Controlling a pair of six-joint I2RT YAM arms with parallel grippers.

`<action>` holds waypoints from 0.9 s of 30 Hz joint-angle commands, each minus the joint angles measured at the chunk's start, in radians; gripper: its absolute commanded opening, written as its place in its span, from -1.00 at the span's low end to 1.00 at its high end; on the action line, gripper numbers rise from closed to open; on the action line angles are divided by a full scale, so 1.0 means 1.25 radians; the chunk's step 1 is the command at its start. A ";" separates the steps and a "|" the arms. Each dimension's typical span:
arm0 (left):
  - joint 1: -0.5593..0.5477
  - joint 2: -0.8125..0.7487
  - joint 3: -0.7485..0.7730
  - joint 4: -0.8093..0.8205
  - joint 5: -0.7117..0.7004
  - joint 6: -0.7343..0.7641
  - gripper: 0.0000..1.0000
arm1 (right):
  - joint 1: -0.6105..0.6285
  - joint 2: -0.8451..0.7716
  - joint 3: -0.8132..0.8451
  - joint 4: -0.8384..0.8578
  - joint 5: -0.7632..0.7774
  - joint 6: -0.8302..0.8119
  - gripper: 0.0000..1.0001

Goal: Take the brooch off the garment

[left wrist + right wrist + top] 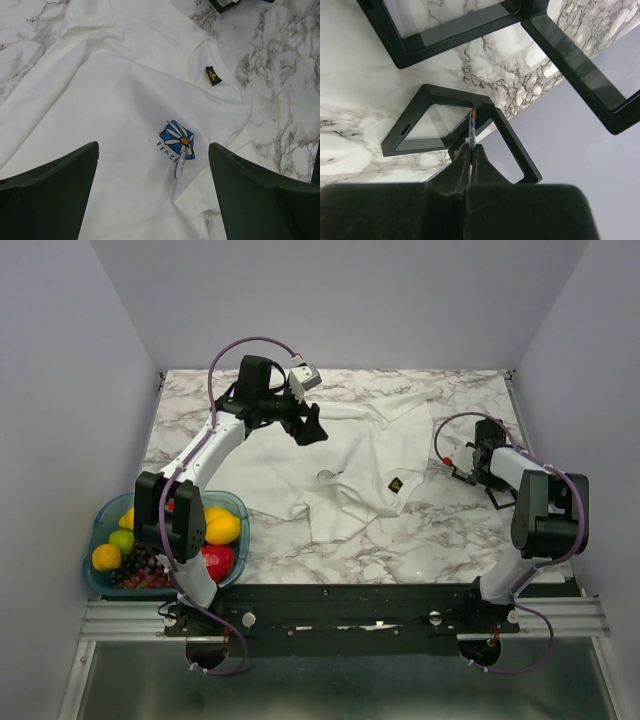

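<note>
Marble table (430,530), plain booth
Pale grey walls (350,300) stand behind and beside it; a metal rail (120,615) lines its near edge.

marble table (450,530), white garment (360,455), black frames (390,35)

The garment (100,100) runs past the left wrist view's edges.

"PEACE" stands in dark capitals mid-chest on the white shirt (115,115). The dark diamond tag (212,76) to its right bears only a yellow mark, no letters.
</note>
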 commanded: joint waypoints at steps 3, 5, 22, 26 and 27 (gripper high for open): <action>-0.003 0.013 0.024 0.020 0.032 -0.017 0.97 | -0.006 -0.039 -0.030 -0.025 0.006 0.003 -0.99; -0.004 0.017 0.026 0.020 0.034 -0.016 0.97 | -0.006 -0.041 -0.033 -0.025 0.008 0.000 -0.99; -0.004 0.013 0.029 0.018 0.038 -0.021 0.97 | -0.008 -0.046 -0.030 -0.039 0.017 -0.014 -0.99; -0.004 0.013 0.027 0.016 0.038 -0.019 0.97 | -0.006 -0.046 -0.037 -0.039 0.022 -0.019 -0.99; -0.004 0.012 0.028 0.018 0.038 -0.021 0.97 | -0.006 -0.048 -0.035 -0.036 0.022 -0.021 -0.99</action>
